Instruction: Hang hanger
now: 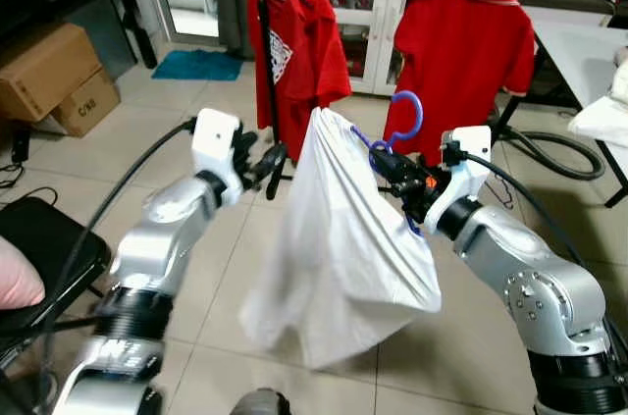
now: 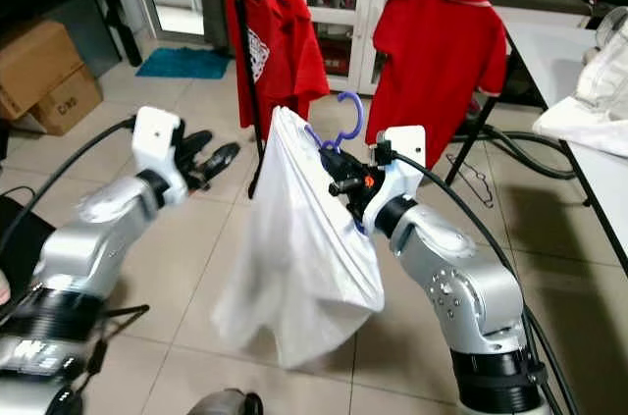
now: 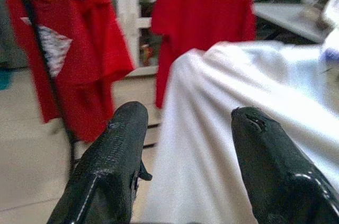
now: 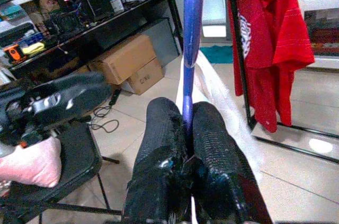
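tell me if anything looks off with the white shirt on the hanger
The white shirt hangs lopsided on the blue hanger: it is bunched into a peak on the robot's left and droops like a sack, unlike the two red shirts hanging flat on the rack. The right claw grips the hanger; the left claw is open beside the shirt.

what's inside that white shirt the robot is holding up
A blue hanger: its hook sticks out the top, gripped by the right gripper. The white shirt covers only the hanger's left shoulder.
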Controlling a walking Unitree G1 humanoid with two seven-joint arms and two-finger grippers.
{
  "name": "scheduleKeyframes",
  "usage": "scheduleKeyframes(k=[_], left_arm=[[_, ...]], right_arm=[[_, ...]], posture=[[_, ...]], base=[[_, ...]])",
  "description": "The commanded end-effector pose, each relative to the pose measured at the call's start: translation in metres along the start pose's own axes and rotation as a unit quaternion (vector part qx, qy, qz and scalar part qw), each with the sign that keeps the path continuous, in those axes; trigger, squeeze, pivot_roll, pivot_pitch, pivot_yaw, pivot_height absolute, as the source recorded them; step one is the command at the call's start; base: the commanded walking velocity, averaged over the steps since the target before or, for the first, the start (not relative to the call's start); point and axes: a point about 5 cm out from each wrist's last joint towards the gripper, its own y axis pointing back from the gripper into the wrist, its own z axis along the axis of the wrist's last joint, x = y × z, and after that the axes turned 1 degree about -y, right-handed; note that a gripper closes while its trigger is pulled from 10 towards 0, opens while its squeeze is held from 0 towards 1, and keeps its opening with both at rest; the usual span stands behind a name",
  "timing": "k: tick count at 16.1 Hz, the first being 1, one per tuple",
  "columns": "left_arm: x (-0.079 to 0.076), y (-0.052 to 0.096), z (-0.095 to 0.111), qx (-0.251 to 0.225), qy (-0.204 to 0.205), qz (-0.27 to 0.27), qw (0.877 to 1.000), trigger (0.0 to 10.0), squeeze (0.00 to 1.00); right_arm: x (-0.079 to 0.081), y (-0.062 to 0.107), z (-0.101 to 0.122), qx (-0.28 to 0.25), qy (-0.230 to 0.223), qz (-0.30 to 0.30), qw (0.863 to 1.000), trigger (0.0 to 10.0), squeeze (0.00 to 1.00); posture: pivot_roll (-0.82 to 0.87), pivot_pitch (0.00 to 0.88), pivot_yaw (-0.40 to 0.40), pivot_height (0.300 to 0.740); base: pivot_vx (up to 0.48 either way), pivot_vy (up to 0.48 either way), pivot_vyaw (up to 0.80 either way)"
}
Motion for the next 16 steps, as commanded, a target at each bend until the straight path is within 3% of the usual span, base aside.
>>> scheduleKeyframes(k=[1, 3, 4, 5, 6, 7, 12, 13, 14, 16], left_arm=[[0.0, -0.005, 0.007, -0.011, 0.012, -0.01, 1.0, 10.0, 0.0], [-0.005, -0.013, 0.002, 0.008, 0.017, -0.044, 0.999, 10.0, 0.0], [-0.011, -0.016, -0.002, 0.019, 0.011, -0.068, 0.997, 10.0, 0.4], [-0.013, -0.018, -0.001, 0.019, 0.014, -0.076, 0.997, 10.0, 0.55], [-0.019, -0.022, 0.001, 0.019, 0.026, -0.093, 0.995, 10.0, 0.41], [-0.02, -0.025, 0.0, 0.028, 0.035, -0.093, 0.995, 10.0, 0.0], [-0.021, -0.038, -0.004, 0.041, 0.056, -0.083, 0.994, 10.0, 0.0], [-0.02, -0.039, -0.003, 0.043, 0.05, -0.08, 0.995, 6.0, 0.0], [-0.02, -0.04, -0.001, 0.036, 0.057, -0.082, 0.994, 0.0, 0.0], [-0.022, -0.041, 0.0, 0.03, 0.063, -0.085, 0.994, 0.0, 0.0]], right_arm=[[0.006, 0.001, 0.01, -0.021, 0.0, 0.014, 1.0, 10.0, 0.0], [0.01, 0.001, 0.013, -0.024, 0.003, 0.035, 0.999, 10.0, 0.0], [0.012, 0.001, 0.014, -0.024, 0.006, 0.048, 0.999, 10.0, 0.0], [0.013, 0.001, 0.015, -0.024, 0.007, 0.051, 0.998, 10.0, 0.0], [0.015, 0.001, 0.016, -0.025, 0.008, 0.062, 0.998, 10.0, 0.0], [0.017, 0.0, 0.016, -0.027, 0.008, 0.071, 0.997, 10.0, 0.0], [0.027, 0.001, 0.017, -0.02, 0.01, 0.12, 0.993, 10.0, 0.0], [0.027, 0.001, 0.017, -0.019, 0.011, 0.122, 0.992, 10.0, 0.0], [0.027, 0.001, 0.017, -0.021, 0.01, 0.122, 0.992, 10.0, 0.0], [0.027, 0.001, 0.018, -0.022, 0.009, 0.119, 0.993, 10.0, 0.0]], posture=[[0.0, 0.0, 0.042, 0.74], [0.0, 0.0, 0.042, 0.74], [0.0, 0.0, 0.043, 0.74], [0.0, 0.0, 0.042, 0.74], [0.0, 0.0, 0.043, 0.74], [0.0, 0.0, 0.044, 0.74], [-0.01, 0.0, 0.049, 0.74], [-0.01, 0.0, 0.05, 0.74], [-0.01, 0.0, 0.052, 0.74], [-0.01, 0.0, 0.055, 0.74]], base=[[0.0, 0.0, 0.0], [0.0, 0.0, 0.0], [0.0, 0.0, 0.0], [0.0, 0.0, 0.0], [0.0, 0.0, 0.0], [0.0, 0.0, 0.0], [0.0, 0.0, 0.0], [0.0, 0.0, 0.0], [0.0, 0.0, 0.0], [0.0, 0.0, 0.0]])
